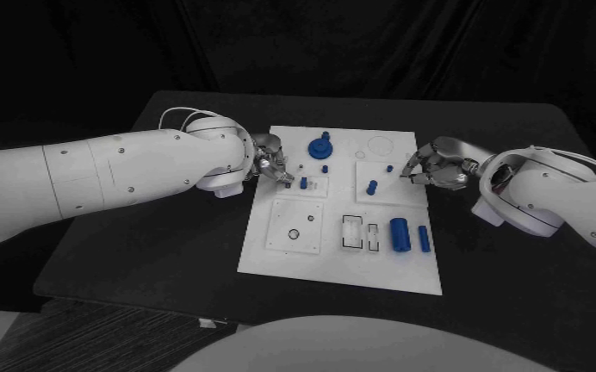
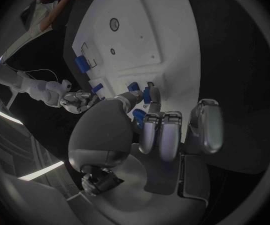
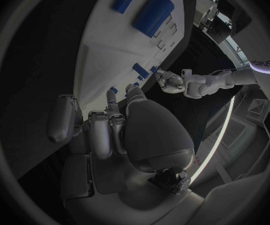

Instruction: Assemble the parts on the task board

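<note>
The white task board (image 1: 283, 256) lies in the middle of the table. On it are a round blue part with a knob (image 1: 320, 146), small blue pegs (image 1: 373, 187), a thick blue cylinder (image 1: 400, 234) and a thinner one (image 1: 424, 238). My left hand (image 1: 271, 168) is at the board's left edge, over its upper half. In the left wrist view it pinches a small blue peg (image 2: 149, 94) between thumb and a finger. My right hand (image 1: 435, 165) hovers at the board's right edge, beside a small peg (image 1: 388, 168), with its fingers (image 3: 110, 110) nearly closed.
A dark ring (image 1: 292, 235) sits in a square panel at the board's lower left, with rectangular slots (image 1: 354, 232) beside it. The black table (image 1: 149, 243) extends around the board on every side.
</note>
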### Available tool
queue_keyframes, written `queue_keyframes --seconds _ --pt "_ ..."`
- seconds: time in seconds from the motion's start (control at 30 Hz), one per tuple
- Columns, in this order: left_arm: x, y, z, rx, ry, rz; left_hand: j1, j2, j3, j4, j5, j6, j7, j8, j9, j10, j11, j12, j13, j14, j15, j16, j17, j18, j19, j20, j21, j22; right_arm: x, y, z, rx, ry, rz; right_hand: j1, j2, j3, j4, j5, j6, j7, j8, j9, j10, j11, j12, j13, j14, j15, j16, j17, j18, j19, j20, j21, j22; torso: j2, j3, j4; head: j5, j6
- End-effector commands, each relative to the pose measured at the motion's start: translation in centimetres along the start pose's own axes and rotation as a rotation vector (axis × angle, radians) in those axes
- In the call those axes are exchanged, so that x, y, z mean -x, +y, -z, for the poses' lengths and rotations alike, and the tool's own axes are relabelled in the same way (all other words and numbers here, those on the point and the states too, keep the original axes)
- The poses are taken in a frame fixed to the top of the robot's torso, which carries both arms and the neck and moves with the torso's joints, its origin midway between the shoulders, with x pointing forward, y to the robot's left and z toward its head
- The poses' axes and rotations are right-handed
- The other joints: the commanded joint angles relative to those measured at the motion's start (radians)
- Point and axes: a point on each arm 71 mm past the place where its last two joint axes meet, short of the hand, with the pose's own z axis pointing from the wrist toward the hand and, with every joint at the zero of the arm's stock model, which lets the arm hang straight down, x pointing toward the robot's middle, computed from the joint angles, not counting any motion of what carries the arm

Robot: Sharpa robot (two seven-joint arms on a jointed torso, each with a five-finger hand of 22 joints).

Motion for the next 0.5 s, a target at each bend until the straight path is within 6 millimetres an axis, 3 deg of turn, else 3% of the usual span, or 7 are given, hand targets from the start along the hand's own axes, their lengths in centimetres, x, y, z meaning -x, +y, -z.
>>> queue_keyframes --seconds 0.03,0.5 --pt "-0.20 -0.13 -0.11 -0.009 0.006 0.002 -0.009 -0.004 0.075 -0.007 0.004 -0.009 -0.020 0.007 0.018 0.110 -0.004 0.010 0.267 0.111 -0.004 0.014 0.265 0.052 0.003 -0.007 -0.008 0.186 0.01 -0.08 0.09 -0.005 -0.017 -0.003 0.043 0.024 0.008 0.001 0.018 -0.009 -0.001 0.009 -0.002 0.108 0.000 -0.015 0.229 0.079 -0.001 -0.020 0.195 0.033 -0.009 -0.001 -0.016 0.161 0.001 -0.0003 -0.0011 0.001 0.000" --pt "-0.52 -0.27 -0.59 -0.006 0.015 0.000 -0.014 0.000 0.069 -0.002 -0.003 -0.008 -0.020 0.008 0.019 0.110 -0.003 0.010 0.267 0.111 -0.003 0.014 0.265 0.052 0.002 -0.006 -0.010 0.185 0.05 -0.09 0.19 -0.002 -0.021 -0.004 0.042 0.022 0.008 0.002 0.019 -0.012 -0.001 0.007 -0.002 0.108 -0.001 -0.015 0.229 0.079 -0.002 -0.020 0.195 0.034 -0.009 -0.001 -0.017 0.161 0.000 -0.0001 -0.0001 -0.003 0.000"
